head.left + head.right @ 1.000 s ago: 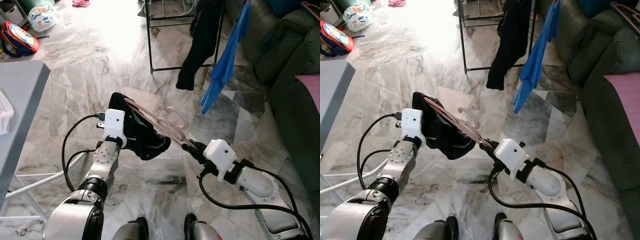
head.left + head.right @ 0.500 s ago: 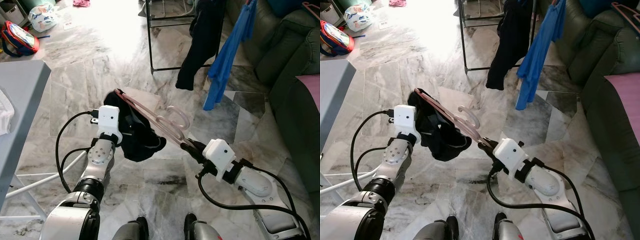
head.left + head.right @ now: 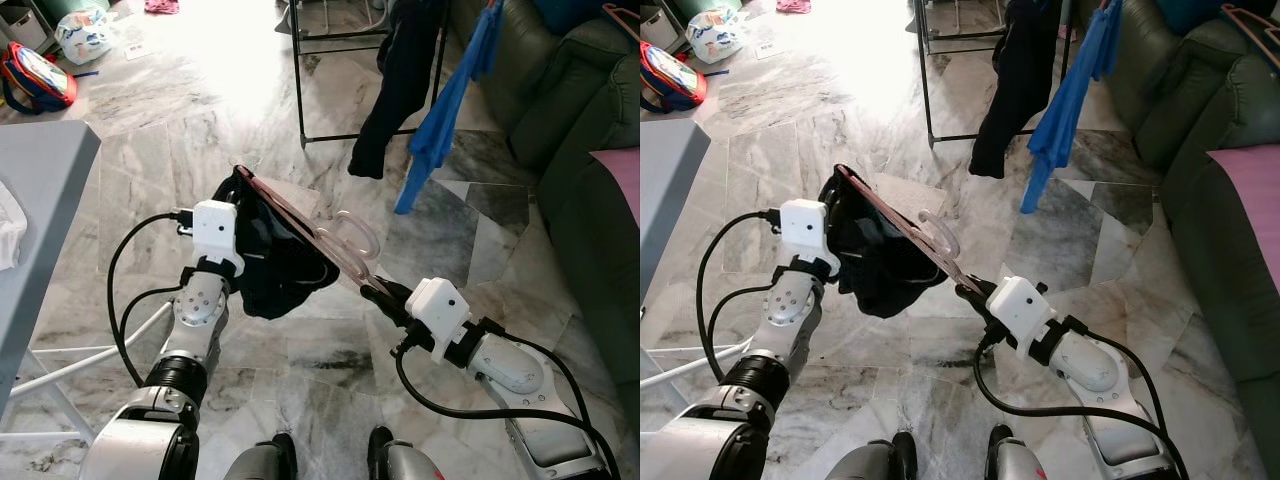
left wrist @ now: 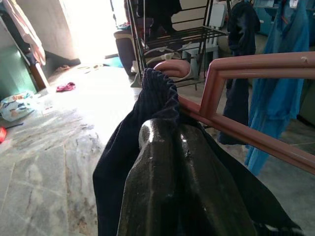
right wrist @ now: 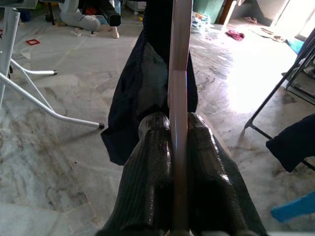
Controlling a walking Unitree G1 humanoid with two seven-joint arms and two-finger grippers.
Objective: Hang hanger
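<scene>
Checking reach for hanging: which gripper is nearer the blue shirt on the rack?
Right. The right gripper is below the blue shirt; the left gripper is farther left.

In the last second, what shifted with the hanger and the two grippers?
The left gripper rose slightly, lifting its end of the pink hanger and the dark garment. The right gripper stayed clamped on the hanger's other end. The drying rack is unchanged.

Marble floor (image 3: pixel 200 110) bears a backpack (image 3: pixel 35 75) and plastic bag (image 3: pixel 85 32).
</scene>
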